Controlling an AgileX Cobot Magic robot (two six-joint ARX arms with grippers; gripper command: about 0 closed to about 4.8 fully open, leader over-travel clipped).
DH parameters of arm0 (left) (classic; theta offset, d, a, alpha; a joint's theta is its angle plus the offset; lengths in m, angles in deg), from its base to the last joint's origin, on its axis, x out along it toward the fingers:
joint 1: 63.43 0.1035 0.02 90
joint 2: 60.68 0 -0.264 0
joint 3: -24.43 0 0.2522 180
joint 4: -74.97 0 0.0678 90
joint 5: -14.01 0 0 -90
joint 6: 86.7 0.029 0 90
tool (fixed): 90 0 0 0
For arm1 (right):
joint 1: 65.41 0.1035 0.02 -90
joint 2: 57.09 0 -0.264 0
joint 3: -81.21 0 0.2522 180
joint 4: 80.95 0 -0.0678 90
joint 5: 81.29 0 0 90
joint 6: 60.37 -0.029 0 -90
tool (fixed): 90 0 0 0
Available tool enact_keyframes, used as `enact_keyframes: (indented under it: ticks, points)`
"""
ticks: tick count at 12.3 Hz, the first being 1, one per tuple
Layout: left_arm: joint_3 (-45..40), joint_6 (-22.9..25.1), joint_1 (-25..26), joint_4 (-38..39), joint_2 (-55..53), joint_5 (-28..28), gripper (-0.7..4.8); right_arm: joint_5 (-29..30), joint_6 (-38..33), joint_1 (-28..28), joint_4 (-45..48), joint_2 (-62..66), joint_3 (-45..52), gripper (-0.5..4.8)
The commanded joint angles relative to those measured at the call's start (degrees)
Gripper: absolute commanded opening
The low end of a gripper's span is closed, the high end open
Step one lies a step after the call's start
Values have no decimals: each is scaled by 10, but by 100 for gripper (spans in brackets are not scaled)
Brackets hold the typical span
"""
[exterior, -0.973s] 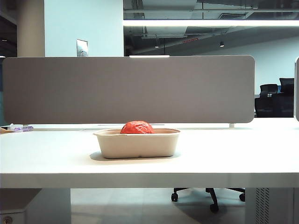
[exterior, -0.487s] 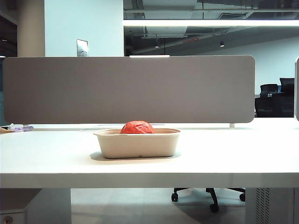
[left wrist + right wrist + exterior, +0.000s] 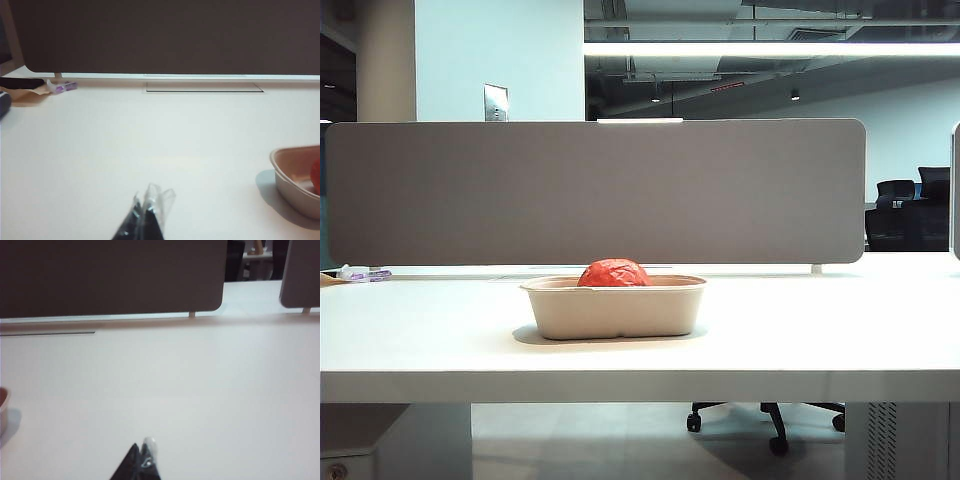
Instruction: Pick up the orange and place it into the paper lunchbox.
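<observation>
Red-orange and wrinkled, the orange already sits inside the paper lunchbox in the exterior view, its top showing above the beige rim a little left of the tray's middle. The tray stands near the centre of the white surface with its long axis running across the picture, in front of the grey partition. Neither arm appears there.

From the left wrist view, the left claw has its two fingertips pressed together and grips nothing. It hangs over bare surface, well apart from the lunchbox, whose rounded end shows off to one side with a sliver of the orange inside.

From the right wrist view, the right claw is likewise pinched closed and empty. Only a small corner of the lunchbox peeks in at the frame's edge, so the tray lies well away from it on the opposite side.

The tray thus lies between the two claws, with the left one nearer. Judging by how things lie, the placing looks done and no further grasp seems called for.
</observation>
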Motion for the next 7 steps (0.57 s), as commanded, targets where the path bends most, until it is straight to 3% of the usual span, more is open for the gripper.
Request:
enact_keyframes:
  ticks: [1, 7]
  points:
    - [-1, -2, 2, -7, 2, -2, -5, 0, 0, -7, 34, -1, 3, 0]
    - [-1, -2, 1, -7, 2, -2, -6, 0, 0, -13, 33, -1, 3, 0]
